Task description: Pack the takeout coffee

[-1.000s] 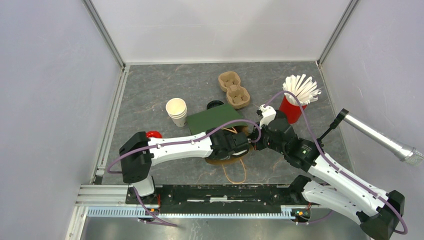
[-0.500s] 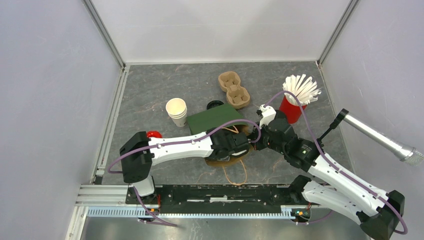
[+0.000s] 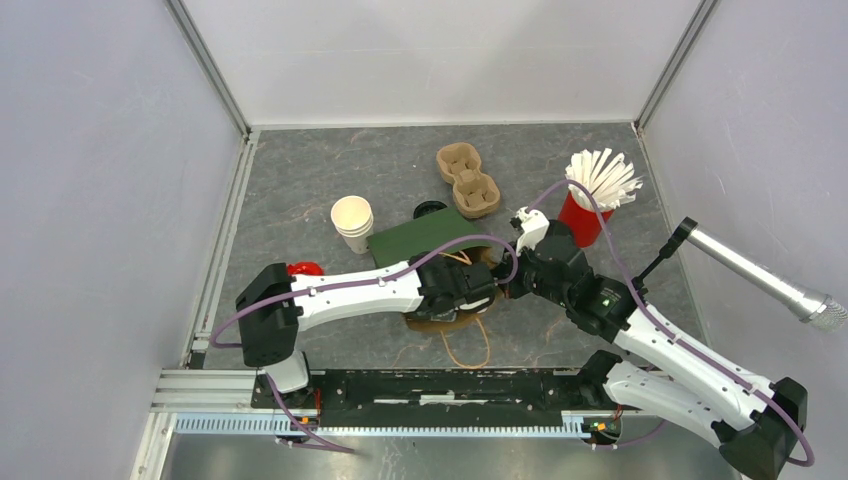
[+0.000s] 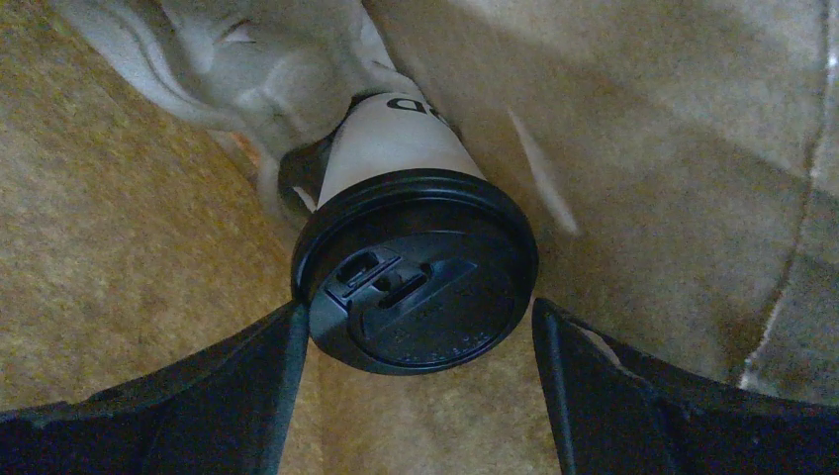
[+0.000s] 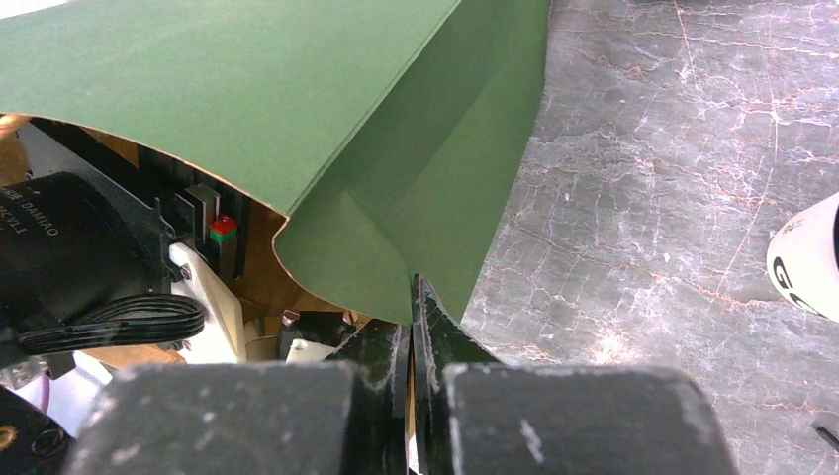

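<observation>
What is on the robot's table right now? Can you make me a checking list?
Surface: grey marbled tabletop.
Job's things: white paper coffee cup with a black plastic lid is inside the green paper bag, which is brown inside.
Clutter: stack of white paper cups with black lettering; brown cardboard cup carrier; red cup of white straws; small red object by the left arm.
Claws: left claw open, a finger on each side of the lid; right claw shut on the bag's edge.
Cables: purple cable looping along each arm.
Surroundings: white walls; silver microphone on the right.
</observation>
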Available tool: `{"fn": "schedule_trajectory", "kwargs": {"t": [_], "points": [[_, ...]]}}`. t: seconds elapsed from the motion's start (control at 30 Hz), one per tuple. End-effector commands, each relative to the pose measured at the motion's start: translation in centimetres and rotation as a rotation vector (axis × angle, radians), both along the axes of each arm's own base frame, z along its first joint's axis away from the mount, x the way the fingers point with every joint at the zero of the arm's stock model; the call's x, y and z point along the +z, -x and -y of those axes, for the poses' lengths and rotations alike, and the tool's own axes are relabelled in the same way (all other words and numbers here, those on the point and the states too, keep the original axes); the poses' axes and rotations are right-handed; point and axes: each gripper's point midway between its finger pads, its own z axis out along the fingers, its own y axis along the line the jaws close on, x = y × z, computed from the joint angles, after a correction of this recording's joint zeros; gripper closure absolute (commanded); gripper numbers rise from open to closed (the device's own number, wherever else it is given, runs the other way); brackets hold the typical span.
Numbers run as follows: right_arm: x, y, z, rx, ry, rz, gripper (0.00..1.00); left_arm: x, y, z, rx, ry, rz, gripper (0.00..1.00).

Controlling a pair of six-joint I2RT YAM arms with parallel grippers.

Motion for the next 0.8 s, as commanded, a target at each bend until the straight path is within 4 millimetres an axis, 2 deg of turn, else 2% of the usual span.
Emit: {"fn": "schedule_trajectory", "kwargs": {"t": [0.0,0.1,0.33,0.57,0.77], "points": [[3.4,0.2,-2.5,0.087,-0.111,0.06,1.0,1.3,0.0,2.2,0.016,0.135,0.008,0.1],[3.3,0.2,-2.5,0.088,-0.109,0.06,1.0,1.5,0.1,2.2,0.021,0.146,0.011,0.01],[3.3,0.2,-2.6,0.089,-0.11,0.059,1.0,2.5,0.2,2.8,0.032,0.202,0.012,0.0],[3.2,0.2,-2.6,0.08,-0.111,0.051,1.0,3.1,0.3,2.9,0.03,0.229,0.019,0.11],[3.1,0.2,-2.6,0.075,-0.113,0.042,1.0,3.2,0.4,2.6,0.034,0.237,0.022,0.13]]}}
